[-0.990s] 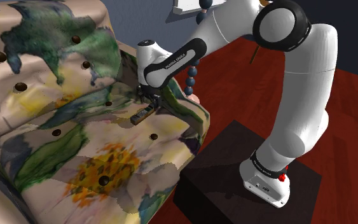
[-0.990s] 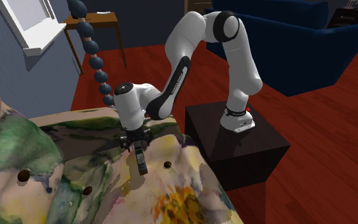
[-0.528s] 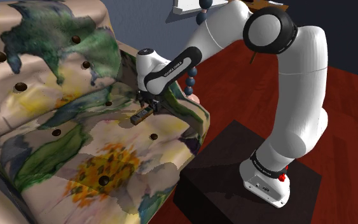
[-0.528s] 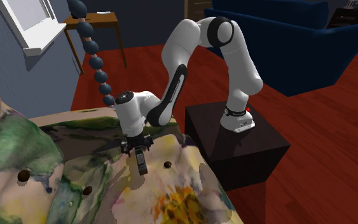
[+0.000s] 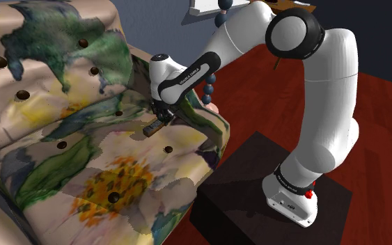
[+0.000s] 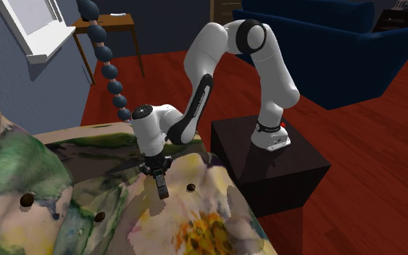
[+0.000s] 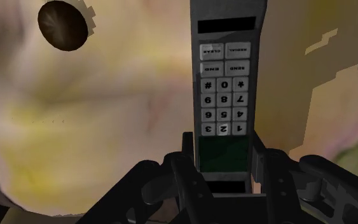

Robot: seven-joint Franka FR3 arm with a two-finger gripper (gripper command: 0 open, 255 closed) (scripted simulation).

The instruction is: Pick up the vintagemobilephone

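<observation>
The vintage mobile phone [image 7: 225, 89] is a long grey handset with white keys and a dark screen. It lies flat on the floral sofa seat [image 5: 104, 174]. In the wrist view my gripper [image 7: 222, 146] is shut on the phone's end by the screen, with one black finger [image 7: 187, 149] pressed to each long side. In the shoulder view the gripper [image 5: 161, 118] is down on the seat near its edge, and the phone [image 5: 154, 127] sticks out below it. In the second exterior view the phone [image 6: 162, 187] lies just under the gripper [image 6: 156, 172].
Dark round tufting buttons [image 7: 63, 24] dot the sofa. The backrest [image 5: 41, 49] rises at the shoulder view's left. A string of dark blue beads [image 6: 108, 69] hangs behind the arm. My dark stand [image 5: 271, 188] sits on red wood floor, with a blue couch [image 6: 325, 51] beyond.
The hand came down onto the seat over the phone's end. Its fingers, spread apart before, have closed against the phone's sides. The phone has not moved.
</observation>
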